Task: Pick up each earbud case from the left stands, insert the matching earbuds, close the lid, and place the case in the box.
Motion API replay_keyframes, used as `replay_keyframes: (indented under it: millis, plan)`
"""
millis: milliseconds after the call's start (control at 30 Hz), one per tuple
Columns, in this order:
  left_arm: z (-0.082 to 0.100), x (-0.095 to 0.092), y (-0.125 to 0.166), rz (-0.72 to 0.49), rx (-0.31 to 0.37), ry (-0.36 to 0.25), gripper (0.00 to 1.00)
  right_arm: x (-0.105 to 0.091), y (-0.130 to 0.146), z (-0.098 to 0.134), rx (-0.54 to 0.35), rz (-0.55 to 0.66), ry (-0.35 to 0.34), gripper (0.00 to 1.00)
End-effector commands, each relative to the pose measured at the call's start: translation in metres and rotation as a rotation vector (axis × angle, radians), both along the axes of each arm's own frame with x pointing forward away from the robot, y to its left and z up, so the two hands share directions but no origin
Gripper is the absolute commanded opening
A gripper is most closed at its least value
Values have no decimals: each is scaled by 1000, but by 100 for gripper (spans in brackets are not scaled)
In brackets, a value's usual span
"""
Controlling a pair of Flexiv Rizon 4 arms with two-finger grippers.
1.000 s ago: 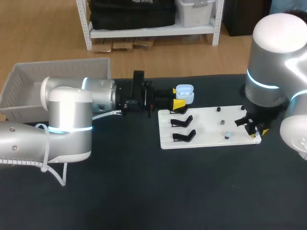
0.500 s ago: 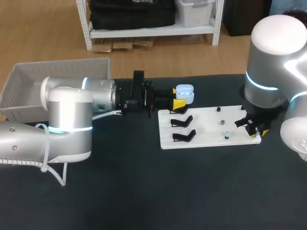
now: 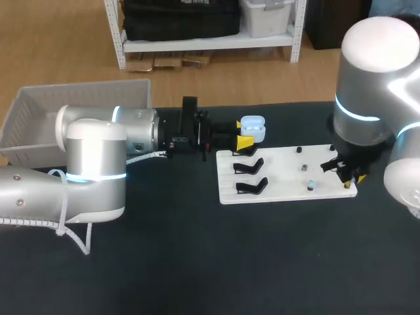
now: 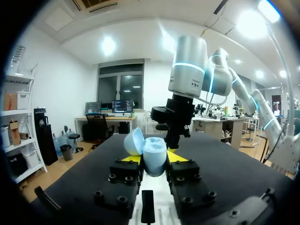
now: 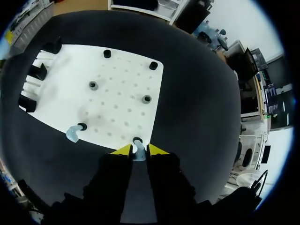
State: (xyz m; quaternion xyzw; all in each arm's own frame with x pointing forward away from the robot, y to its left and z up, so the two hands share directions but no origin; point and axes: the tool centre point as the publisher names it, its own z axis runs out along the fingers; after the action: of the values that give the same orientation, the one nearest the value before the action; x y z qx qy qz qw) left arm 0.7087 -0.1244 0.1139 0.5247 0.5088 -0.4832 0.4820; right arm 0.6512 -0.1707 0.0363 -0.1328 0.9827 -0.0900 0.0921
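A light blue earbud case (image 3: 253, 128) with its lid up hangs just beyond the white board's (image 3: 282, 190) far left corner, and my left gripper (image 3: 242, 133) is shut on it. In the left wrist view the case (image 4: 153, 157) sits between the yellow tips of the left gripper (image 4: 153, 161), with its lid (image 4: 133, 140) tilted back. My right gripper (image 3: 349, 176) is at the board's right edge. In the right wrist view the right gripper (image 5: 139, 151) is shut on a pale blue earbud (image 5: 138, 149) that sits on a peg. A second earbud (image 5: 72, 133) rests on another peg (image 3: 311, 186).
Three black stands (image 3: 250, 167) line the board's left side, and all three show bare. Small dark pegs (image 3: 304, 168) dot the board (image 5: 117, 93). A white basket (image 3: 39, 111) stands at the table's far left, behind my left arm.
My right gripper's fingers have drawn in around the earbud on the peg and it has shifted slightly. The left arm and the case have not moved.
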Motion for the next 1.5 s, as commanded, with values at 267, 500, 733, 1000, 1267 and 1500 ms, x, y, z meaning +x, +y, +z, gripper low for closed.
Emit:
replay_keyframes:
  millis: [267, 500, 733, 1000, 1267, 1500]
  plan:
    - [0, 2, 0, -3, 0, 1, 0, -7, 18, 73, -26, 5, -1, 0]
    - [0, 2, 0, -3, 0, 1, 0, -6, 54, 129, -27, 29, 50, 0]
    - [0, 2, 0, -3, 0, 1, 0, 1, 97, 152, -38, 64, 69, 0]
    - [0, 2, 0, -3, 0, 1, 0, 5, 117, 153, -18, 70, 72, 0]
    - [0, 2, 0, -3, 0, 1, 0, 5, 117, 153, -18, 70, 72, 0]
    - [0, 2, 0, -3, 0, 1, 0, 10, 129, 156, -7, -64, 74, 0]
